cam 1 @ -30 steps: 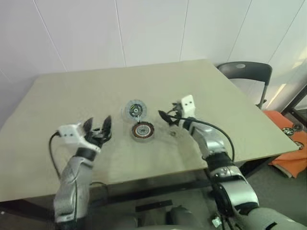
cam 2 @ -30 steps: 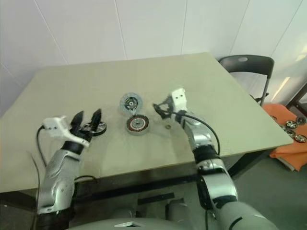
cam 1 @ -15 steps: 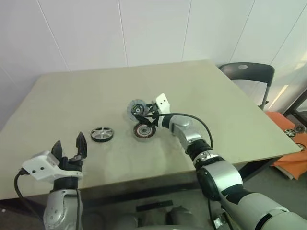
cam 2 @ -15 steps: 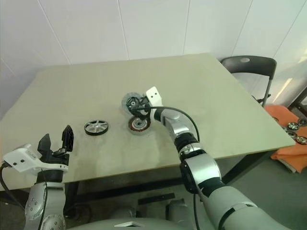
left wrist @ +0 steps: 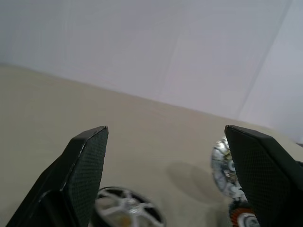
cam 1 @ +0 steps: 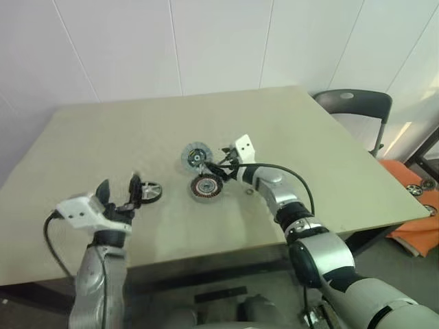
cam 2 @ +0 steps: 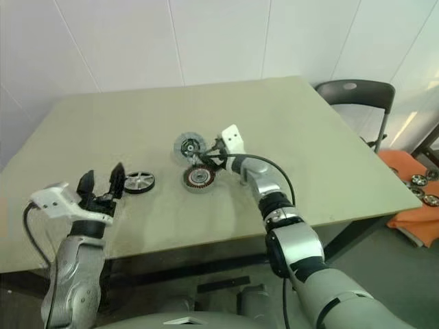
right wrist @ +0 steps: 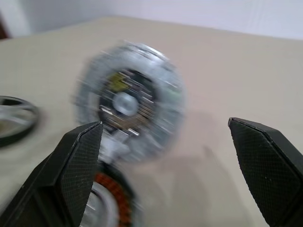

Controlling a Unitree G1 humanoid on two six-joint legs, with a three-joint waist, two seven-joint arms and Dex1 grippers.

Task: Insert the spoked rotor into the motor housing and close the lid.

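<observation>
Standing upright on the table [cam 1: 329, 151], the lid [cam 1: 195, 156] is a grey metal disc with thin radial lines, a small bright hub and greenish-yellow specks. The housing [cam 1: 206, 186] sits just beside it, nearer the robot: a round silver-rimmed part with a ring of copper-orange coils around a pale centre. Nothing sits in the housing. The right gripper [cam 1: 226, 164] hovers just right of both parts, fingers spread wide; in its wrist view the lid stands straight ahead between its fingers [right wrist: 78, 163]. The left gripper [cam 1: 121, 195] is also spread wide, with a dark spoked wheel [cam 1: 148, 191] just beyond its fingertips.
</observation>
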